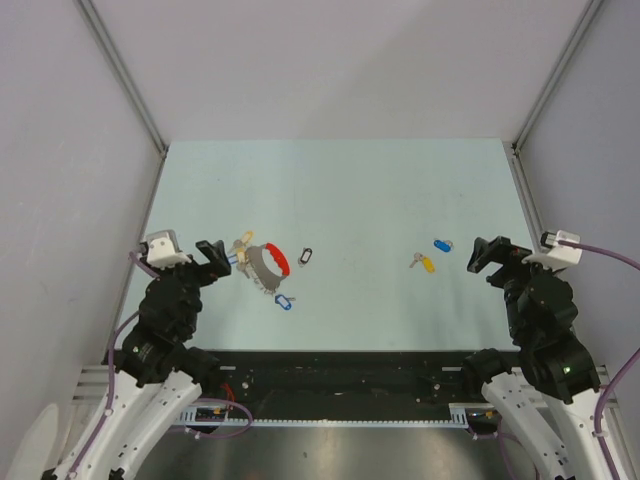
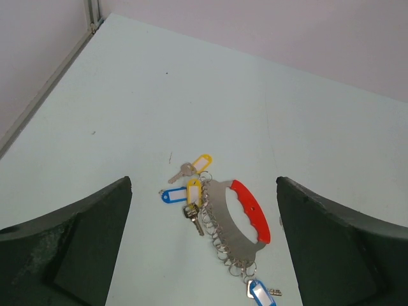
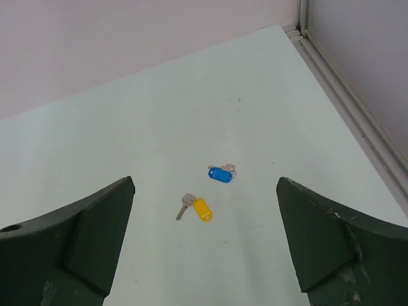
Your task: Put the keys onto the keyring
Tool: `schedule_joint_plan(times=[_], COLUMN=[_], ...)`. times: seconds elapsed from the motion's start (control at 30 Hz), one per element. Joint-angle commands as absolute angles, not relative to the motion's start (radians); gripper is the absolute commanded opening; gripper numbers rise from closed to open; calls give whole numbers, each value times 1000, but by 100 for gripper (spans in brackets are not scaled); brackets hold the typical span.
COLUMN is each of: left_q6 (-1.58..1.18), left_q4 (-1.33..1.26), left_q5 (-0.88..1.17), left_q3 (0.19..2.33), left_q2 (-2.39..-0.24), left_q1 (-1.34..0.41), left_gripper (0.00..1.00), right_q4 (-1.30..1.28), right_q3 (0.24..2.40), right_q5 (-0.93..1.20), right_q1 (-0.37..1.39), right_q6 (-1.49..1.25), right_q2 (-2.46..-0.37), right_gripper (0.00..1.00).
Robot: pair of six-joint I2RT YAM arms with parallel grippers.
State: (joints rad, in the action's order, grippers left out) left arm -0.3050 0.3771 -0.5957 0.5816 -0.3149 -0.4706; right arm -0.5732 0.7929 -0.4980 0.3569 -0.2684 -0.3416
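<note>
The keyring [image 1: 262, 264] is a large grey ring with a red curved section and lies on the table at left centre. In the left wrist view the keyring [image 2: 224, 213] carries yellow- and blue-tagged keys. My left gripper [image 1: 214, 255] is open and empty just left of it, also shown in its own wrist view [image 2: 203, 183]. A black-tagged key [image 1: 306, 257] lies just right of the ring. A blue-tagged key [image 1: 441, 244] lies at right, also in the right wrist view [image 3: 221, 173]. My right gripper [image 1: 479, 255] is open and empty to the right of it, also shown in its own view [image 3: 205, 182].
A yellow-tagged key [image 1: 425, 263] lies beside the blue-tagged one, also in the right wrist view [image 3: 200, 209]. A blue tag [image 1: 285, 300] hangs from the ring's near end. Metal frame posts [image 1: 520, 145] and grey walls bound the pale table.
</note>
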Motion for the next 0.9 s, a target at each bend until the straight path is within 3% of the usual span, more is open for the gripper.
schedule_joint_plan(times=[0.0, 0.53, 0.73, 0.87], left_q6=[-293, -460, -544, -612], left_q4=[377, 586, 545, 488], left_q5=[-539, -203, -181, -189], left_q3=[609, 719, 709, 699], left_q2=[-360, -938, -1106, -1178], left_q1=[-463, -482, -609, -640], left_gripper=[100, 98, 88, 72], right_q4=[-577, -637, -647, -647], right_q3=[798, 775, 767, 762], right_q5=[-491, -319, -279, -279], right_q1=[356, 356, 357, 356], right_q6=[-264, -291, -298, -299], right_q2=[-322, -374, -388, -379], right_gripper=[100, 100, 100, 100])
